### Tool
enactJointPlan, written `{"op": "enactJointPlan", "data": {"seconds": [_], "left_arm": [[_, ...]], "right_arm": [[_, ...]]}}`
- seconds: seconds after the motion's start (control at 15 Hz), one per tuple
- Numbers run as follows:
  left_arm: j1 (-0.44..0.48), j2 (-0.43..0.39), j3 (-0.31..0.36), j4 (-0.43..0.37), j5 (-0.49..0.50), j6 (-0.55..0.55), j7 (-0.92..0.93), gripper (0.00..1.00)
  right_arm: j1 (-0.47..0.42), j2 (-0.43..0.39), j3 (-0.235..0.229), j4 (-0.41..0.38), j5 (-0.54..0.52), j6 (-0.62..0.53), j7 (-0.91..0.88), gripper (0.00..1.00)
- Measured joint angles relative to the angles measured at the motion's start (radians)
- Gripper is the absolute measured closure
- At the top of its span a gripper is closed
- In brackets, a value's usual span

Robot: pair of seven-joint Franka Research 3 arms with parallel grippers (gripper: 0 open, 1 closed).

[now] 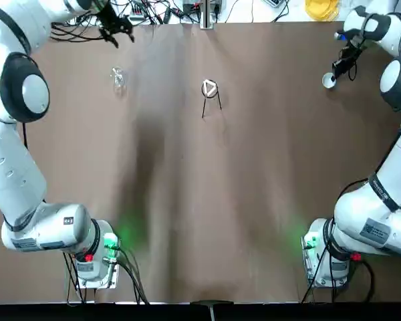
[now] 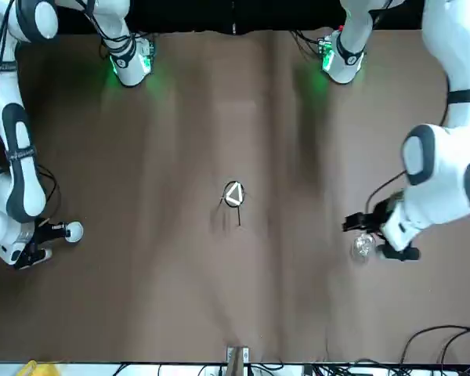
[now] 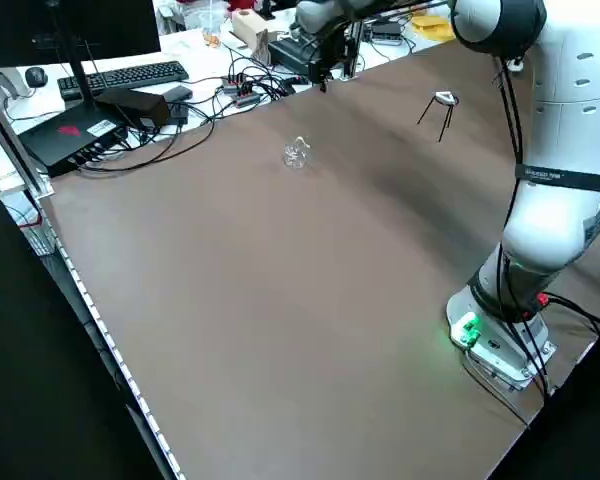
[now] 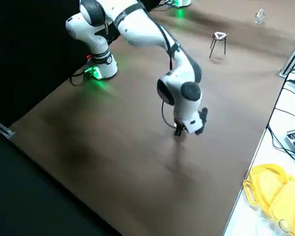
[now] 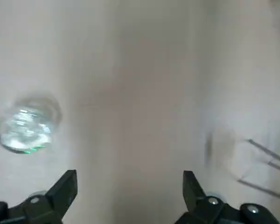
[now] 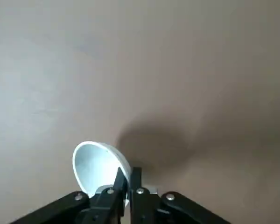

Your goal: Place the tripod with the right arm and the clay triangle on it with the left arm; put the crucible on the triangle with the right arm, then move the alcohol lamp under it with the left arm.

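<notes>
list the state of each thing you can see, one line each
tripod: standing upright on the table
clay triangle: lying on the tripod's ring, nothing on it
crucible: gripped off to the side of the tripod, tilted
alcohol lamp: on the table, away from the tripod, not held
left gripper: open, empty
right gripper: closed on the crucible

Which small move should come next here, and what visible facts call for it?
Probably the right gripper should carry the crucible toward the tripod: the crucible is already held between its closed fingers, the clay triangle lies on the ring, and the left gripper hangs open, away from the tripod.
</notes>
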Motion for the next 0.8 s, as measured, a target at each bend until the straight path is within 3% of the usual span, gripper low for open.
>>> {"op": "enactJointPlan", "data": {"seconds": [0.33, 0.6, 0.8], "left_arm": [[0.126, 0.0, 0.0, -0.003, 0.0, -0.022, 0.275, 0.0], [0.207, 0.014, 0.003, -0.007, 0.0, -0.023, 0.47, 0.0], [0.269, 0.029, 0.006, -0.007, 0.0, -0.021, 0.622, 0.01]], "right_arm": [[0.005, -0.12, 0.106, 0.017, 0.001, -0.203, 0.071, 0.93], [0.009, -0.184, 0.299, 0.016, 0.049, -0.355, 0.349, 0.93], [0.042, -0.202, 0.426, 0.015, 0.106, -0.362, 0.625, 0.93]]}}
